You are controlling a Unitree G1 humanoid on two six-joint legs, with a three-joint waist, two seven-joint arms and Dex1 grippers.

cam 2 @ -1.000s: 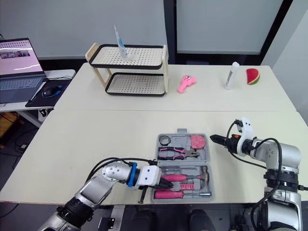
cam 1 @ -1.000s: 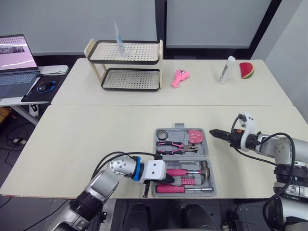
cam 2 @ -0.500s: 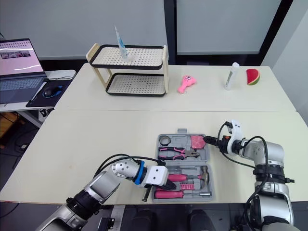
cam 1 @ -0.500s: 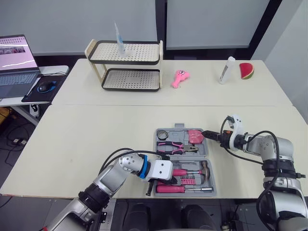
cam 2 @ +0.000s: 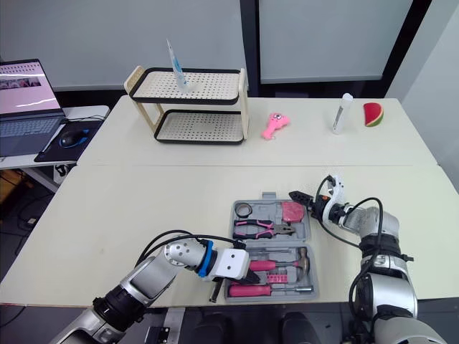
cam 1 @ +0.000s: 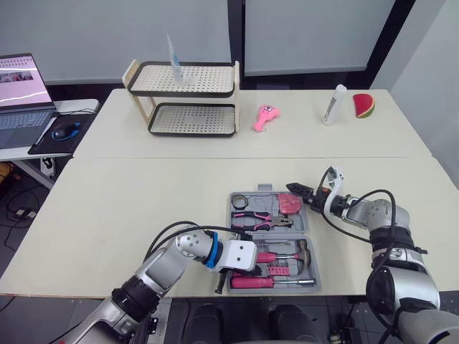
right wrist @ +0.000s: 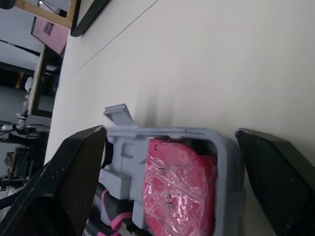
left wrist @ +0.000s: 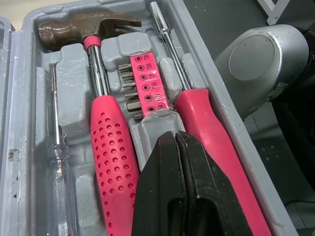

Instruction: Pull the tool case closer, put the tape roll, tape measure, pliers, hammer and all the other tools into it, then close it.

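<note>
From the head cameras, the case [cam 1: 271, 240] lay open and flat near the table's [cam 1: 129, 208] front edge; the tape roll [cam 1: 242, 201], pliers [cam 1: 262, 218] and tape measure [cam 1: 290, 203] sat in its far half, the hammer [cam 1: 283, 256] in the near half; the left tool [cam 1: 255, 266] rested over the near half, and the right tool [cam 1: 295, 189] reached the far right corner; a small dark part of the left tool showed just beside the near left corner; the left wrist view showed that tool's fingers pressed together, gripping nothing, tips between the hammer's handle and a pink-handled screwdriver [left wrist: 206, 132], just short of the bit holder [left wrist: 142, 81]; the right wrist view showed its fingers spread wide and empty, either side of the corner holding the tape measure; packing looked nearly done to me, with closing left to do
</note>
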